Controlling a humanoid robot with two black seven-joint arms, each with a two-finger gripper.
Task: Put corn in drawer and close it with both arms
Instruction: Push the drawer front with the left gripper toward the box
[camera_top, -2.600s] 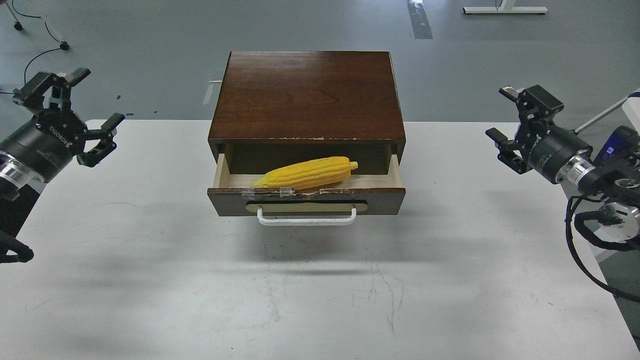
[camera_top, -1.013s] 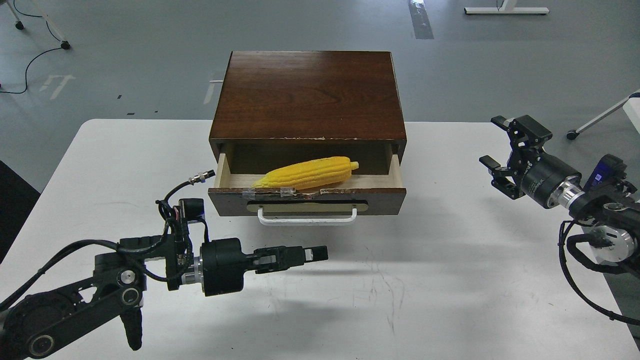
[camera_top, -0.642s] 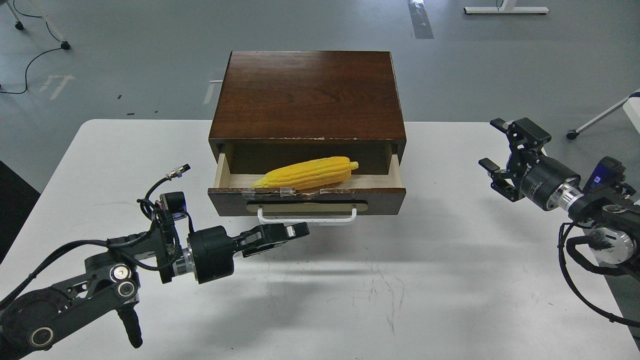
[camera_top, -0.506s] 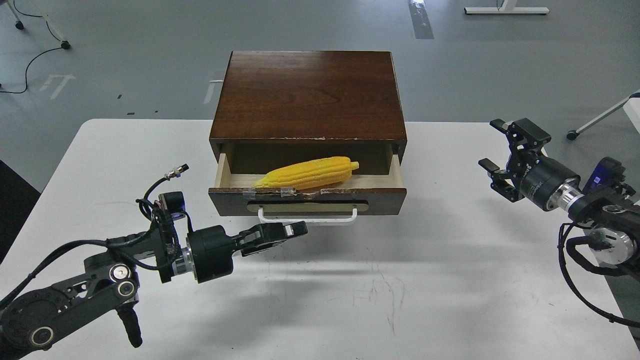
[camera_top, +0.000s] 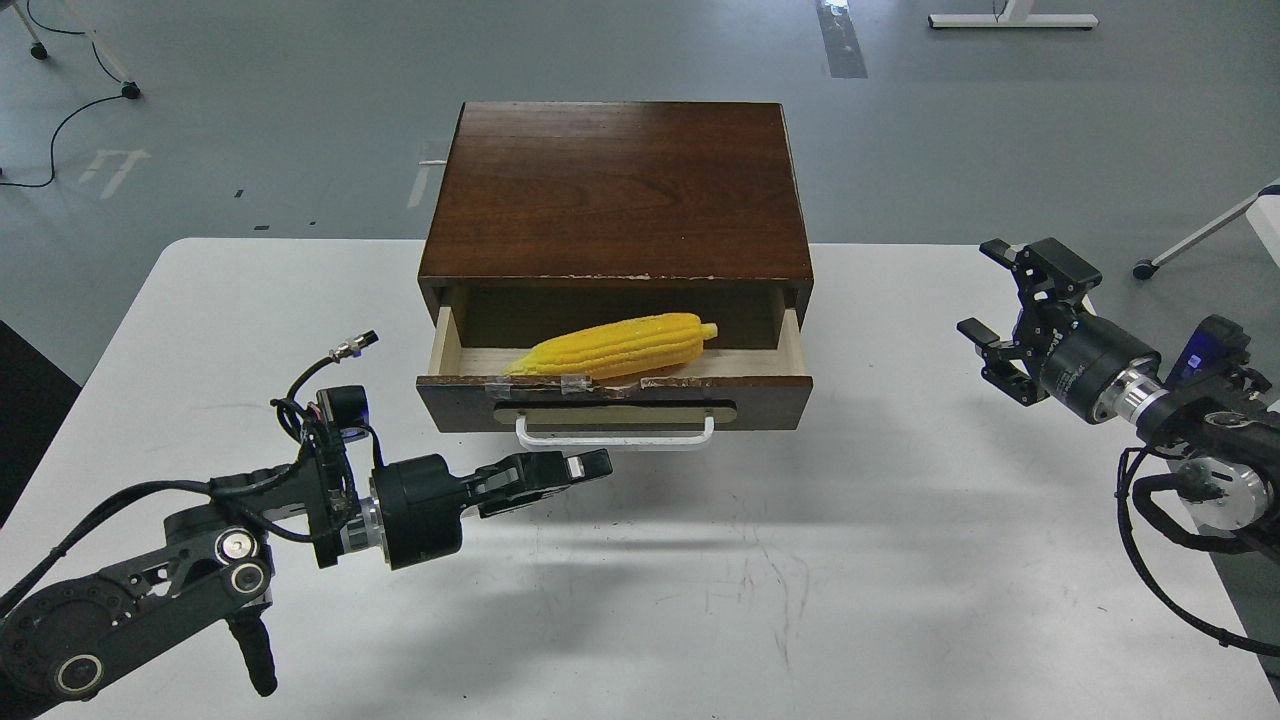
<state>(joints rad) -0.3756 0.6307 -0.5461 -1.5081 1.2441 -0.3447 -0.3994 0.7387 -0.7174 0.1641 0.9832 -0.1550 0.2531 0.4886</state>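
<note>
Centrally in the head view, the drawer (camera_top: 612, 400) stood pulled out of the dark wooden cabinet (camera_top: 615, 190), which rested at the far middle of the white table (camera_top: 700, 600). Its front carried a white bar handle (camera_top: 614, 437) on a beige oval plate, and its top edge was chipped and taped. The corn (camera_top: 612, 346) lay inside the drawer on the pale wood floor, tilted slightly, with its tapered end toward our left near the drawer front and its stubbed end toward our right.

Our left gripper (camera_top: 590, 466) reached in from the lower left, held low above the table, just in front of and slightly below the left part of the handle. Its fingers lay together, pointing rightward, with nothing between them; we could not tell whether the tip touched the handle.

Our right gripper (camera_top: 985, 295) hung at the right edge of the table, well apart from the cabinet. Its two fingers (camera_top: 1004, 250) were spread wide, facing toward the cabinet, and held nothing. Loose black cables (camera_top: 1150, 540) trailed below its wrist. Grey floor extended beyond the table.
</note>
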